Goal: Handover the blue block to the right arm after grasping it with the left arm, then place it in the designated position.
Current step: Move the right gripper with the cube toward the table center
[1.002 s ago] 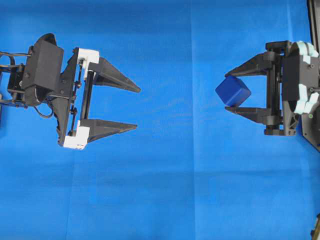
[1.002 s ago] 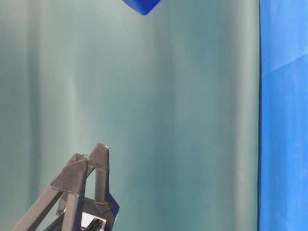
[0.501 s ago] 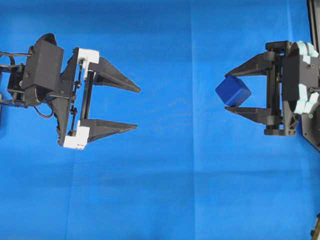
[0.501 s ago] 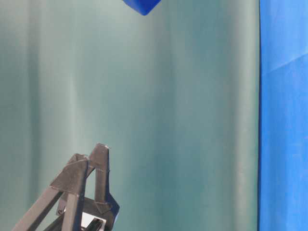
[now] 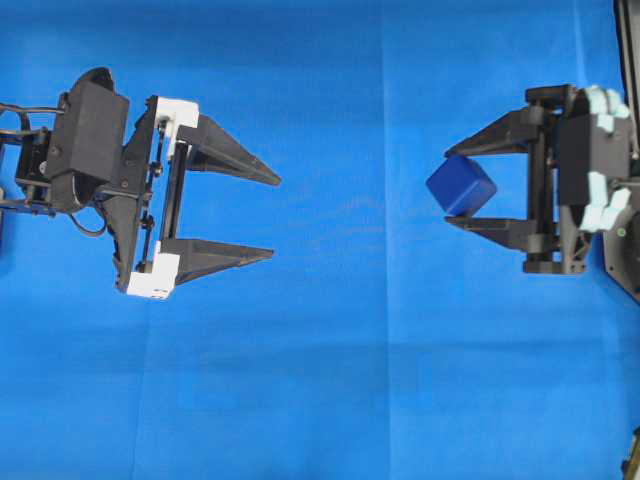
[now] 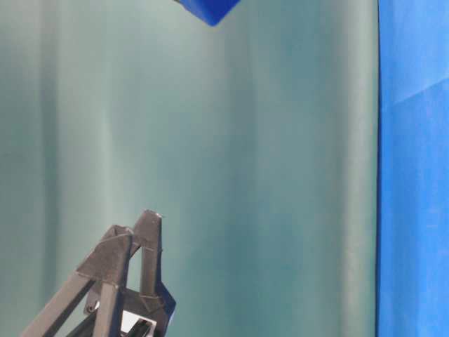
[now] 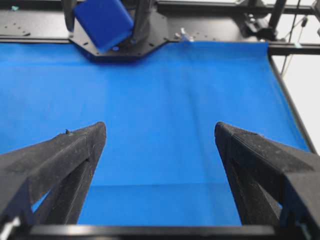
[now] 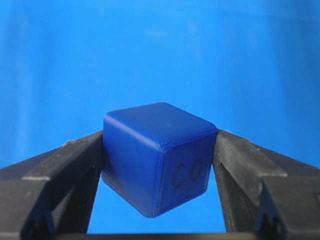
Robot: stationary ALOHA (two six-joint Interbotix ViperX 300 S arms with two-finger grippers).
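The right gripper (image 5: pixel 452 189) pinches the blue block (image 5: pixel 461 186) at two opposite edges; the block looks light, stiff and smooth. The left gripper (image 5: pixel 274 217) stands wide, holding nothing.

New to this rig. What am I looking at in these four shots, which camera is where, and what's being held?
It is a two-armed robot working over a blue cloth.

Overhead view: the left gripper, with white blocks at its finger bases, is wide open and holds nothing. The right gripper, all black with mint patches on its wrist, is closed on the blue block.

Right wrist view: this camera rides on the right arm and looks out along its fingers. The block is pinched between them, tilted, with handwritten marks on one face.

Left wrist view: the same kind of camera on the left arm. Its two fingers stand apart, and the block shows far off at the top, in the other gripper.

Table-level view: a side camera, showing a green backdrop, one corner of the block at the top edge, and the left gripper's fingertips at the bottom. Nothing else lies on the cloth.
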